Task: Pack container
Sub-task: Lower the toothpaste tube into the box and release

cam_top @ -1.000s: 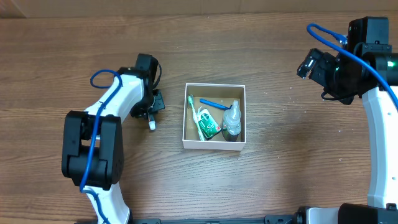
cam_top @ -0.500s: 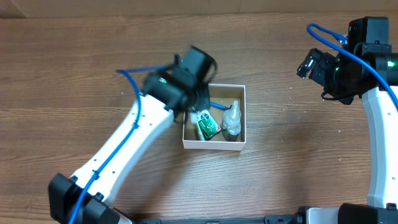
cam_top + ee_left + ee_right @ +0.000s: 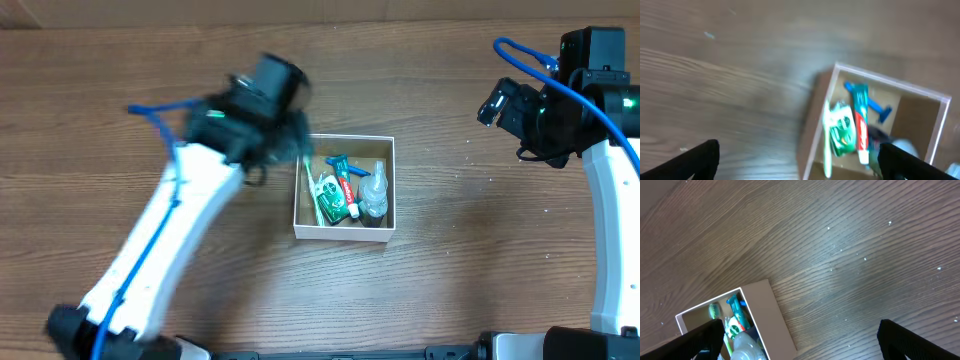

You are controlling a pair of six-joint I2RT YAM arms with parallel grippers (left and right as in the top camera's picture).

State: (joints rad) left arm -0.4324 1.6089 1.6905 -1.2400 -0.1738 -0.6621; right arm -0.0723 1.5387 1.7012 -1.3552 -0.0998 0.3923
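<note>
The left gripper (image 3: pixel 799 150) has its two dark fingers (image 3: pixel 700 160) spread wide, with nothing held between them, just a view of bare wood, the near wall of the box and some of its contents. In the overhead view this gripper (image 3: pixel 288 140) is blurred and sits just beside the far-left corner of the container (image 3: pixel 345 232). The right gripper (image 3: pixel 800 332) also has its fingers (image 3: pixel 702 337) wide apart and empty; from above it (image 3: pixel 497 102) hangs near the far right edge of the counter (image 3: pixel 480 260), well apart from the box. The container lies about the middle of the counter, away from all its edges, with its sides roughly parallel to them. It is a small, shallow, square cardboard box with thin white outer walls and a white rim (image 3: pixel 890 82), while the floor and inner faces are plain brown. It is open at the top, and from the right wrist one white outer wall (image 3: pixel 775 315) shows as a flat, pale panel. The toiletries inside take up much of the floor. A green toothbrush (image 3: pixel 310 190) lies along the left wall, with a green packet (image 3: pixel 333 203) beside it. Next comes a red and white toothpaste tube (image 3: pixel 349 187) with a teal end, and a blue razor (image 3: pixel 879 108) pokes out at the far side. A small clear bottle (image 3: pixel 373 195) lies by the right wall.
</note>
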